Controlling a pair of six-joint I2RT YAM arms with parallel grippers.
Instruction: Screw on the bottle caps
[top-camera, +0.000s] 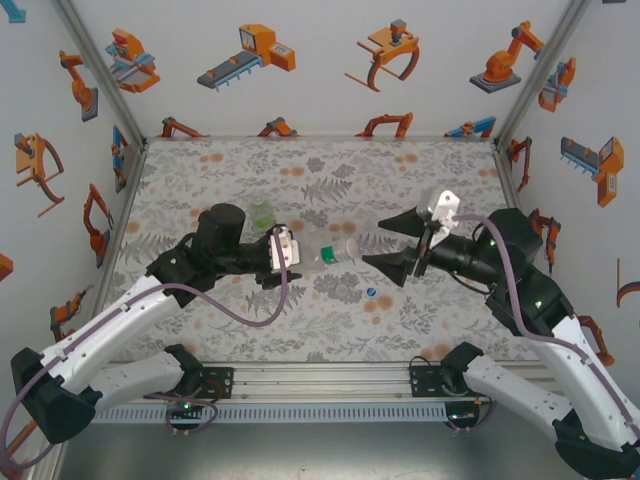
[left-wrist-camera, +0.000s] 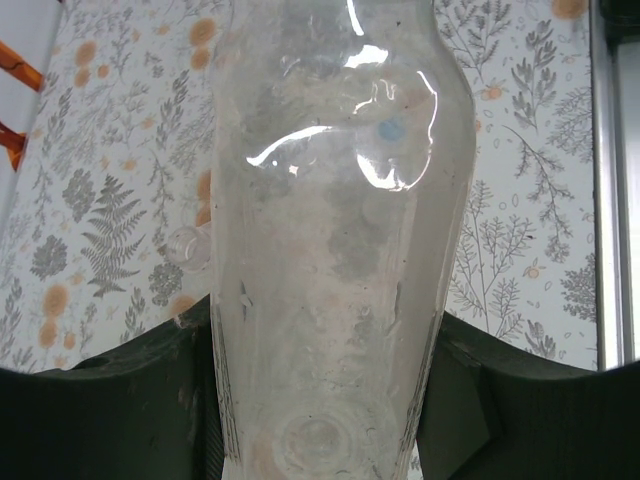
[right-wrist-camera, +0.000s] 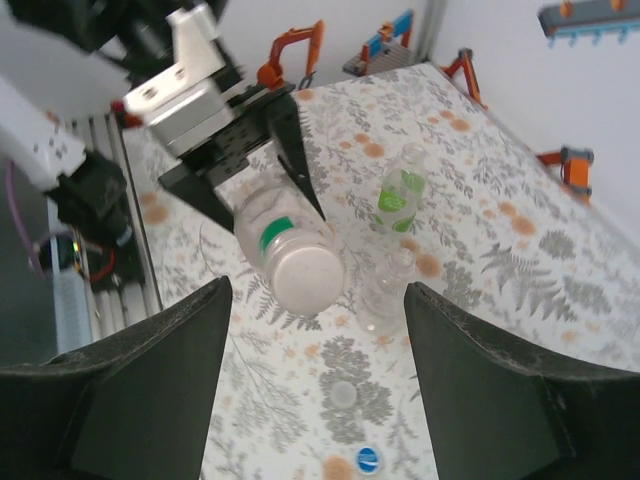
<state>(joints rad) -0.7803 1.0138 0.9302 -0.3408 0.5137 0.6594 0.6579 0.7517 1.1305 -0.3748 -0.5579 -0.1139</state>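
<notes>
A: Bottle caps (right-wrist-camera: 368, 459), blue and pale, loose on fern-print tablecloth (top-camera: 200, 170), a little front of middle

B: Noted. Banded bottle (top-camera: 330, 252) clamped sideways in left gripper (top-camera: 298, 252); right gripper (top-camera: 378, 242) agape, holding nothing. White walls (top-camera: 300, 60), robot stickers all round

Floral-print table (top-camera: 450, 320): a green bottle (top-camera: 262, 213) stands upright, a small clear bottle (right-wrist-camera: 385, 290) near it, a pale cap (right-wrist-camera: 343, 395) and a blue cap (top-camera: 371, 292) lying loose close together.

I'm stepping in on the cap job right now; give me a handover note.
Left claw: shut on banded bottle, held sideways.
Right claw: open, empty, facing that bottle's end.
Green bottle and clear bottle stand on the table.
Blue cap and pale cap lie loose there.
Done: bottle gripped. Left: screwing on the loose caps.
</notes>
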